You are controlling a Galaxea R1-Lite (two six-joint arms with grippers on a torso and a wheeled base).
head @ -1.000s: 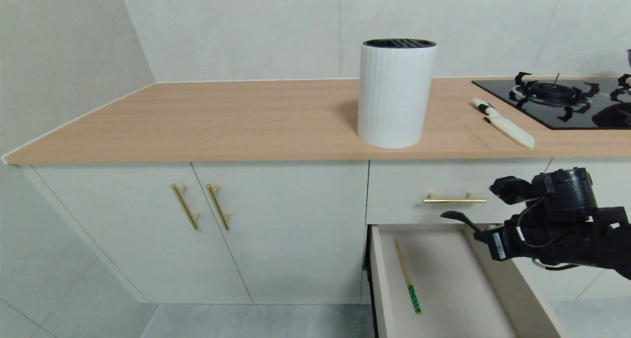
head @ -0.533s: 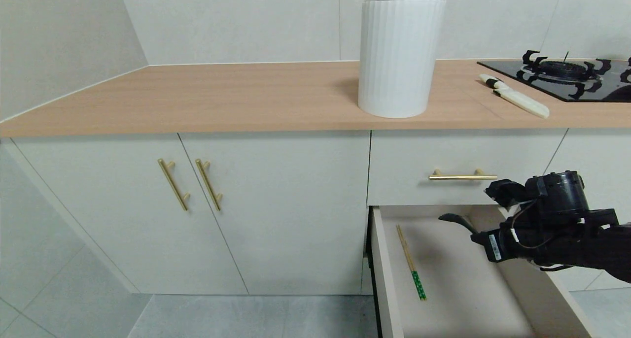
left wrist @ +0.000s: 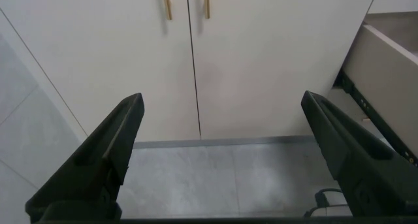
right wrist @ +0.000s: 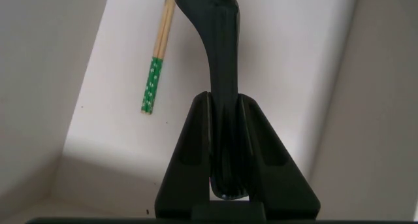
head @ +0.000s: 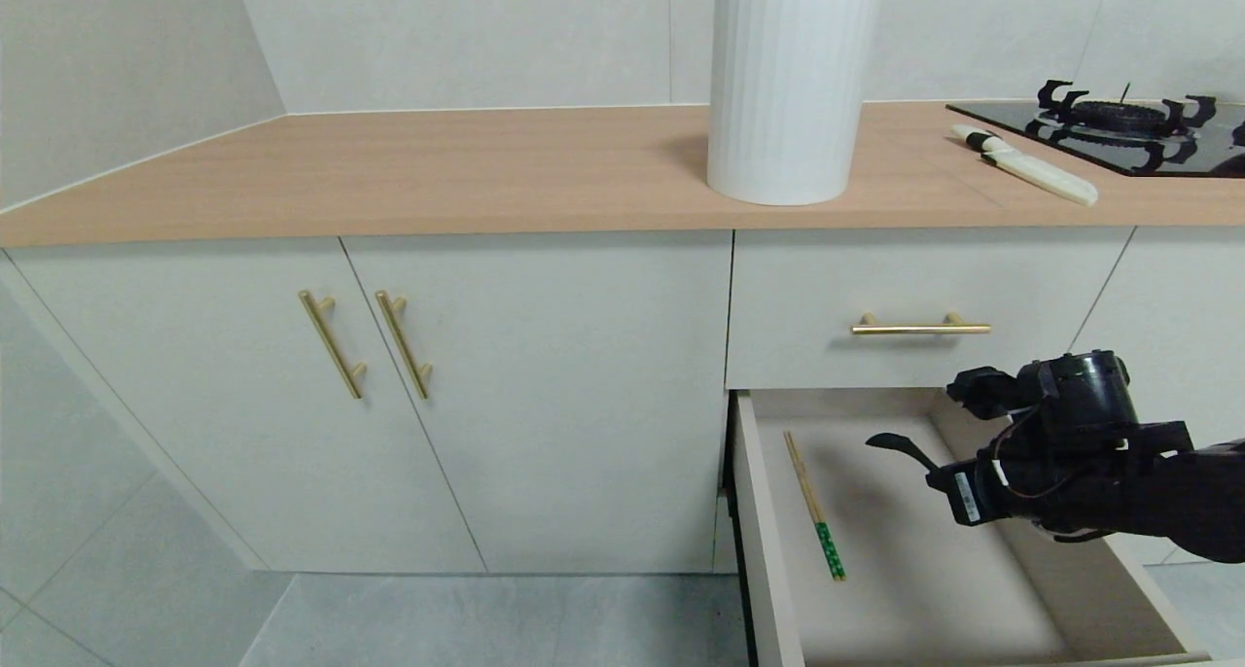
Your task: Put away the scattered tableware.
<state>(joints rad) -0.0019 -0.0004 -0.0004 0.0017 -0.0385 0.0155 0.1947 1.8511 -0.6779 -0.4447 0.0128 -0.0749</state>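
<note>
- Right gripper [head: 942,471] clamped narrow on the handle of a black spoon [head: 897,443]; the bowl end sticks out past the fingers.
- Spoon is in the air over the open drawer [head: 764,550], above the right half of its floor and near the right wall. It is not touching the floor.
- Chopsticks [head: 815,521] lie flat on the drawer floor along the left wall, green ends toward the drawer front. They are well apart from the spoon.
- In the right wrist view the spoon [right wrist: 215,34] runs straight out between the fingers, with the chopsticks [right wrist: 157,67] off to one side of it on the drawer floor.
- Knife [head: 1026,166] lies flat on the counter [head: 438,171] at its right end, just beside the stove [head: 1128,127], angled toward the front edge.
- White ribbed holder [head: 783,84] stands upright on the counter, above the closed drawer [head: 924,302] and near the front edge.
- Left gripper [left wrist: 222,103] is spread wide and holds nothing. It sits low, facing the double cabinet doors [left wrist: 261,54] with floor below.
</note>
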